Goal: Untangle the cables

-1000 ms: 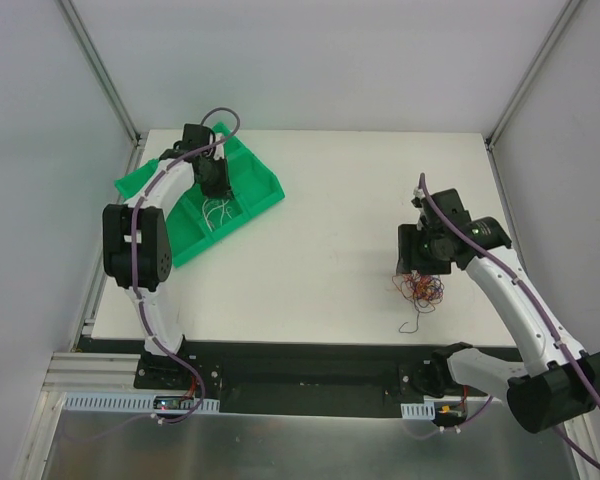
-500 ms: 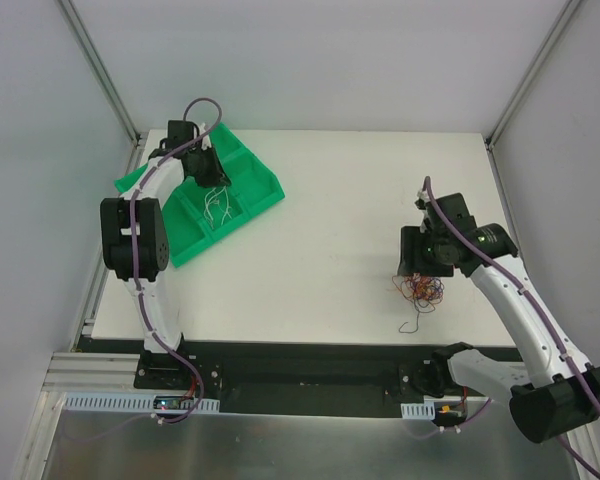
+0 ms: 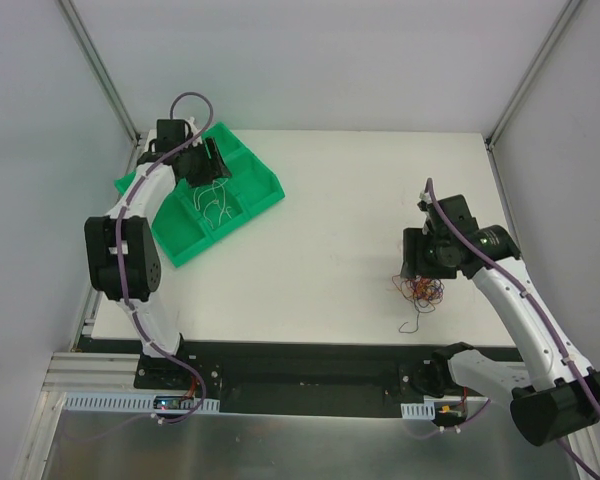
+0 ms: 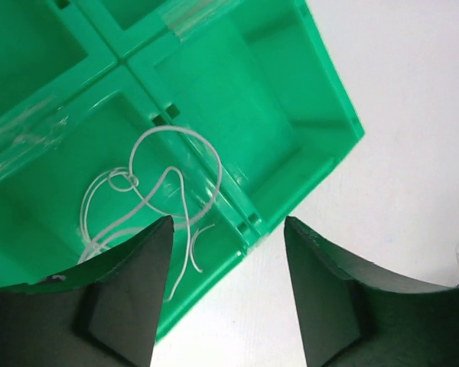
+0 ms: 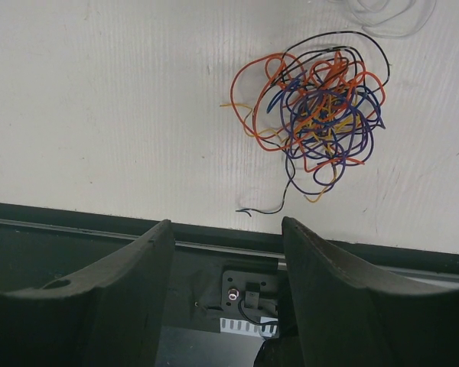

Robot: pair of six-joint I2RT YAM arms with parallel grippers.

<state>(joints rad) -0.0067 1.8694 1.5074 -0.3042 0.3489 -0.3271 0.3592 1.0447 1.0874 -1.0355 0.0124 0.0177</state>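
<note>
A tangle of thin red, orange, blue and black cables point(image 3: 420, 291) lies near the table's front right edge, shown as a loose ball point(image 5: 317, 115) in the right wrist view. My right gripper point(image 3: 421, 264) hovers just behind it, open point(image 5: 223, 290) and holding nothing. A white cable point(image 3: 212, 205) lies curled in a compartment of the green tray point(image 3: 265, 180). In the left wrist view the white cable point(image 4: 149, 195) spills over a divider. My left gripper point(image 3: 208, 160) hangs above the tray, open point(image 4: 228, 287) and empty.
The green tray's corner point(image 4: 344, 126) sits on the white table at the far left. A black cable end point(image 3: 411, 326) trails from the tangle toward the table's front edge point(image 5: 214, 222). A faint white wire point(image 5: 382, 17) lies beyond the tangle.
My left gripper has opened and drawn back toward the tray's far end, leaving the white cable in the tray. The right arm has barely moved.
</note>
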